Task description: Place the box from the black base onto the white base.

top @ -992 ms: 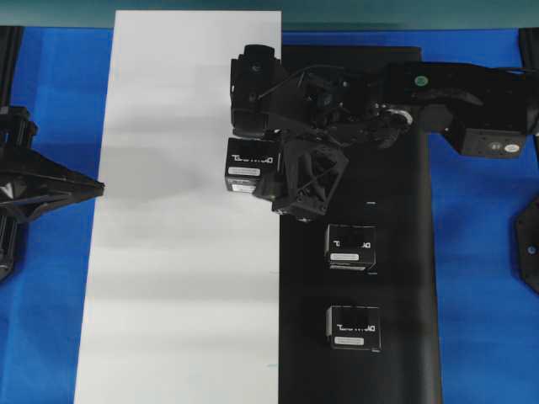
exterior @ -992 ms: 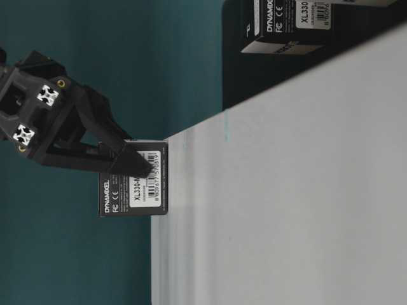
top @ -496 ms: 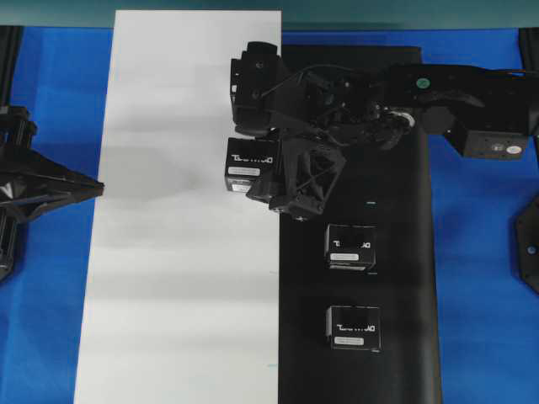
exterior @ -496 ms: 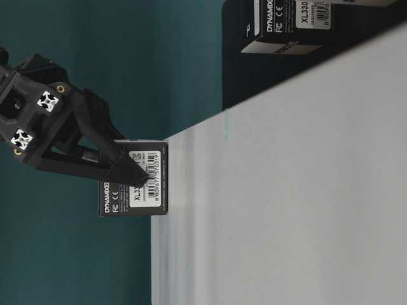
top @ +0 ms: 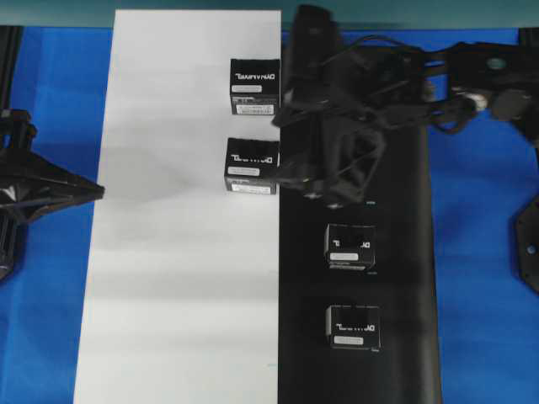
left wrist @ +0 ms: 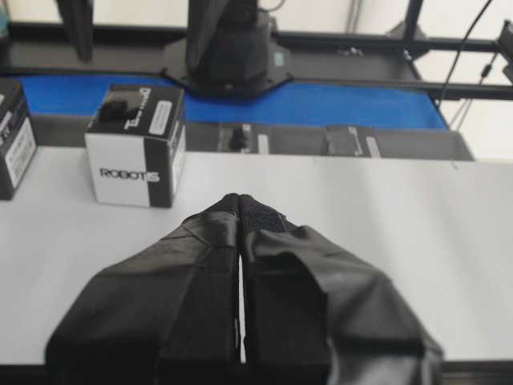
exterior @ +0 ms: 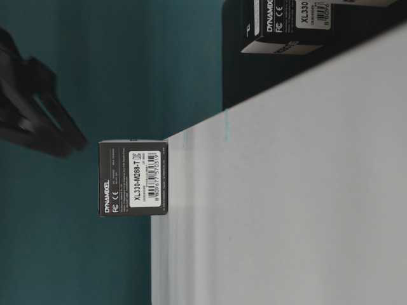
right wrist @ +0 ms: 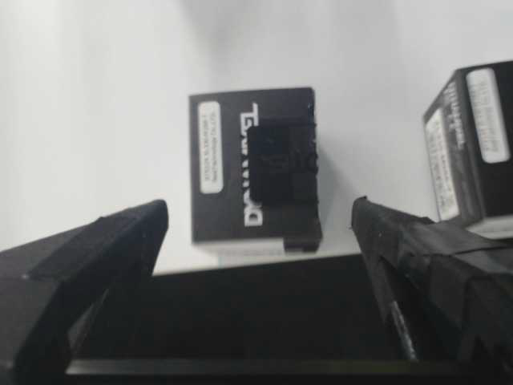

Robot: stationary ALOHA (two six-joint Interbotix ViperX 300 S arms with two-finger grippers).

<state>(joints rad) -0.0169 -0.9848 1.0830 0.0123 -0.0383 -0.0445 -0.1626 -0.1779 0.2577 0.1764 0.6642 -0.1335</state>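
Two black boxes stand on the white base [top: 168, 252]: one at the far end [top: 254, 87], one nearer the middle [top: 251, 166], both by the edge next to the black base [top: 396, 278]. Two more boxes [top: 350, 247] [top: 354, 327] rest on the black base. My right gripper [top: 296, 156] hovers open over the black base's left edge, just right of the middle box and clear of it. In the right wrist view that box [right wrist: 255, 168] lies beyond the spread fingers [right wrist: 96, 265], nothing between them. My left gripper [left wrist: 240, 202] is shut and empty over the white base.
Blue tabletop [top: 480, 252] surrounds both sheets. The left arm [top: 42, 189] sits off the white base's left edge. In the table-level view the middle box [exterior: 133, 178] stands alone on the white base [exterior: 286, 190], with the blurred right gripper [exterior: 41, 117] above it.
My right gripper has drawn back to the right and up, away from the middle box on the white base. That box stays put, and the far box has come out from under the arm.
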